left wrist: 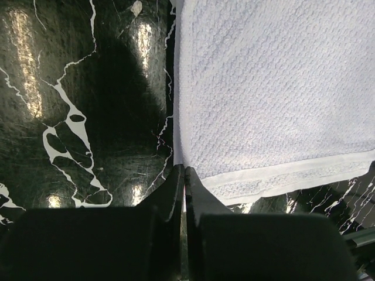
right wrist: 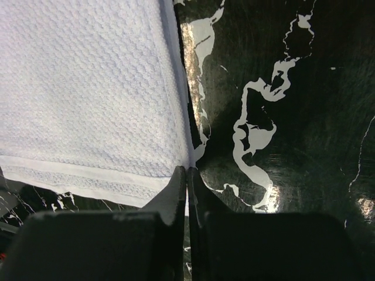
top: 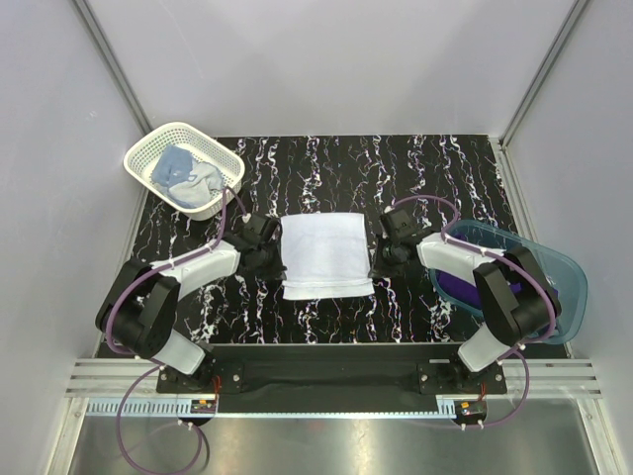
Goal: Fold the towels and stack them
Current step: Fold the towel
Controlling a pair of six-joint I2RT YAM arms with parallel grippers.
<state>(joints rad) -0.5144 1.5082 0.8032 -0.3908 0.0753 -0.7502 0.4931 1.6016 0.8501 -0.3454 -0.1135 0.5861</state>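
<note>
Two robot arms reach in from the near edge of a black, white-veined counter [top: 326,163], and the left jaws and the right jaws meet the same cloth from opposite sides. Between them lies the white towel [top: 326,255], spread flat as a neat rectangle, its hemmed border on the near side. The left jaws sit at the towel's left edge close to its near corner, the right jaws at the matching spot on its right edge. In both wrist views the black fingertips [left wrist: 176,181] are pressed together with no real gap, and a thin sliver of white shows between them, so each pair appears pinched shut on the towel's edge.

Out past the right jaws, on the far side of the right arm from the white towel, a translucent blue tub [top: 569,267] holds the purple towel [top: 457,287], partly hidden by that arm. Farther back, beyond the left jaws and off to their left, a white lattice basket [top: 148,148] sits at the counter's far corner with the light blue towel [top: 178,168] crumpled inside.
</note>
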